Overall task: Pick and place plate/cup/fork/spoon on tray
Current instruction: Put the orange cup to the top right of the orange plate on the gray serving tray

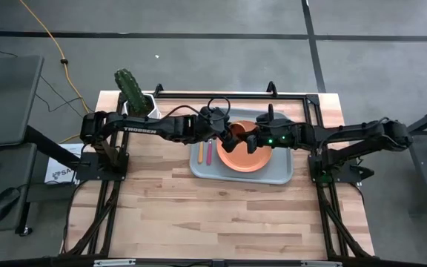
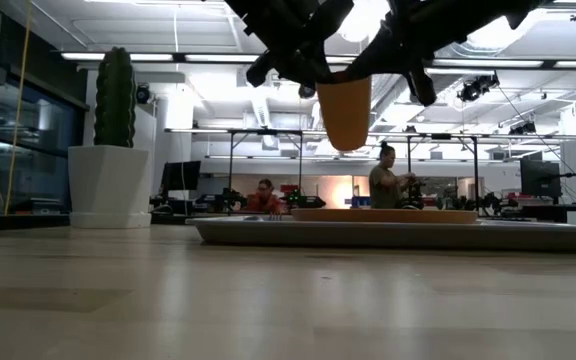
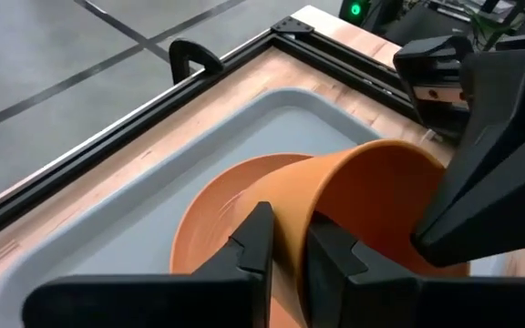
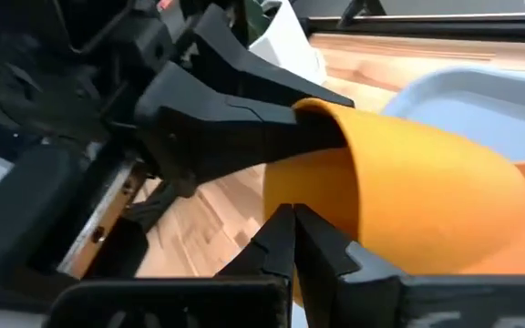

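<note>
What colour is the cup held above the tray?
Orange; the cup shows best in the low view.

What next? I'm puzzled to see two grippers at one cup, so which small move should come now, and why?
Probably the right gripper should open while the left keeps hold. Only the left gripper pinches the wall of the cup, which hangs in the air above the plate on the tray. Opened, the right gripper could take hold of it.

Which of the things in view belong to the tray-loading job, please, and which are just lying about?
Job: tray, plate, cup held over the plate by the left gripper, fork, spoon.
Lying about: cactus in white pot.
</note>
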Robot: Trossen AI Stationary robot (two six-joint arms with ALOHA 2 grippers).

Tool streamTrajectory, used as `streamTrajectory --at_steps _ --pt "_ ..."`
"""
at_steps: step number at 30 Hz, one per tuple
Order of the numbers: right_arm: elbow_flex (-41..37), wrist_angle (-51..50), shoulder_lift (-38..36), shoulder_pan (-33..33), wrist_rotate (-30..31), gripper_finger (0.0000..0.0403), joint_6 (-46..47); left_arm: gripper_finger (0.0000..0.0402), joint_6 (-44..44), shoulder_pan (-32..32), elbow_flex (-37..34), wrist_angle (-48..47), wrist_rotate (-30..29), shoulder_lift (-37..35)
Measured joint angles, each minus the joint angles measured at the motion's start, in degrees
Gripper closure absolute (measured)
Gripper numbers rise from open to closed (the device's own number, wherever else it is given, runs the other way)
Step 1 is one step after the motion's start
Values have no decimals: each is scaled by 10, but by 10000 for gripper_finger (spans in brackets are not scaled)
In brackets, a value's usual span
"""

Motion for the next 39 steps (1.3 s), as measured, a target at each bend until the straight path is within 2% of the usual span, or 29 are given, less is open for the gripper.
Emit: streamTrajectory --at_steps 5,14,16,19,22,24,27,34,39 --pt "0 17 -11 -3 -12 376 -1 381 0 0 0 0 0 0" --pt "3 11 -85 -1 -17 268 -34 384 0 -4 0 0 3 0" --pt "36 -40 -82 1 -44 250 -52 384 2 -5 0 -1 1 0" --pt "147 -212 -55 2 -63 232 -92 384 2 -6 0 -1 -1 0" --pt "270 -426 -7 2 -4 229 -139 383 1 -6 0 1 -3 0" --pt "327 -499 26 1 41 229 -135 383 -1 -6 0 1 -4 0" --pt "379 -537 65 1 65 229 -67 383 -8 -6 0 1 -5 0" --pt "430 -576 141 2 -5 229 -23 383 -9 -6 0 9 -5 1" --pt "443 -617 185 2 -12 229 1 383 -9 -6 0 12 -5 2"
